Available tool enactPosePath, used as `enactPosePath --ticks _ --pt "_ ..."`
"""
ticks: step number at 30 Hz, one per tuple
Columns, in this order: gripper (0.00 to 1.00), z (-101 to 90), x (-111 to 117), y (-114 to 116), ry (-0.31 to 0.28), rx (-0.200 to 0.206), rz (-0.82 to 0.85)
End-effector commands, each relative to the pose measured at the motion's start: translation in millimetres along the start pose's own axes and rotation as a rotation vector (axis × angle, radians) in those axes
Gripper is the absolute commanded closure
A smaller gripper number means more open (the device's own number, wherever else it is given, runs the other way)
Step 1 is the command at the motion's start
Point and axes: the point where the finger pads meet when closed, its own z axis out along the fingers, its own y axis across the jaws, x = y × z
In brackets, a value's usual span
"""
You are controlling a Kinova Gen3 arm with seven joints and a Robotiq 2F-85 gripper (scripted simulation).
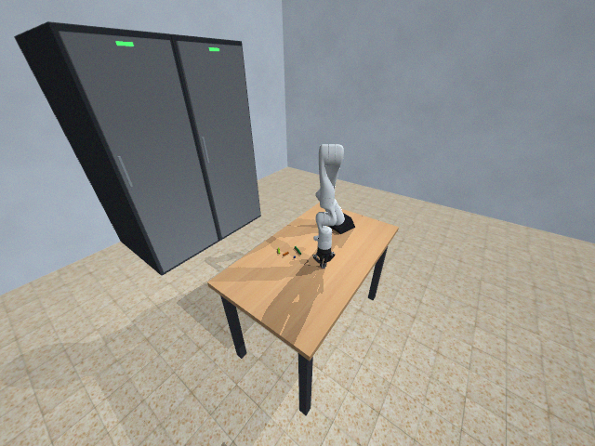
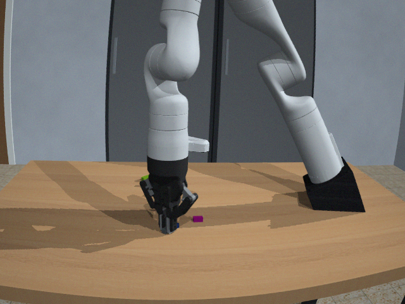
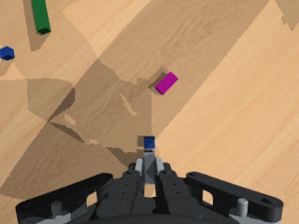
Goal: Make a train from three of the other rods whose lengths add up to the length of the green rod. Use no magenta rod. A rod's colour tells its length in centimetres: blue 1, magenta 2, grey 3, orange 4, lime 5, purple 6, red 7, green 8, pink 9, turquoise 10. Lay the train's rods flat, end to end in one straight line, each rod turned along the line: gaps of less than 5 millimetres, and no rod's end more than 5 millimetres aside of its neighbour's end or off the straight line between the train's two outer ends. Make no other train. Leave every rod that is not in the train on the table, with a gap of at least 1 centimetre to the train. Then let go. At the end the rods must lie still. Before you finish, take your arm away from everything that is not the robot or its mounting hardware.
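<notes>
My gripper (image 1: pixel 323 265) (image 2: pixel 167 226) (image 3: pixel 149 167) is shut on the grey rod (image 3: pixel 149 174), low over the table. The grey rod lies along the same line as a blue rod (image 2: pixel 177 225) (image 3: pixel 149 142), which is just beyond its far end; a thin dark line shows between them. Whether the grey rod touches the table I cannot tell. The magenta rod (image 2: pixel 197 218) (image 3: pixel 166 83) lies apart, turned diagonally. The green rod (image 1: pixel 297 250) (image 3: pixel 40 15) and a second blue rod (image 1: pixel 294 256) (image 3: pixel 7 53) lie farther off. The orange rod (image 1: pixel 285 254) and lime rod (image 1: pixel 278 250) (image 2: pixel 145 177) lie beyond them.
The wooden table (image 1: pixel 269 273) (image 2: pixel 228 268) carries the robot's black base (image 1: pixel 344 224) (image 2: pixel 333 196) at one end. A dark cabinet (image 1: pixel 144 134) stands behind the table. Arm shadows cross the table around the rods.
</notes>
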Motion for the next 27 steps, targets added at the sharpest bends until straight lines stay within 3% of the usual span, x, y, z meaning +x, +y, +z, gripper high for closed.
enactPosePath --ticks 1,13,20,27 --pt "0.95 0.5 -1.0 -0.1 -0.004 0.002 -0.013" --pt "0.88 0.5 -1.0 -0.1 -0.004 0.002 -0.013" --pt "0.76 0.5 -1.0 -0.1 -0.004 0.002 -0.013" --pt "0.76 0.5 -1.0 -0.1 -0.004 0.002 -0.013"
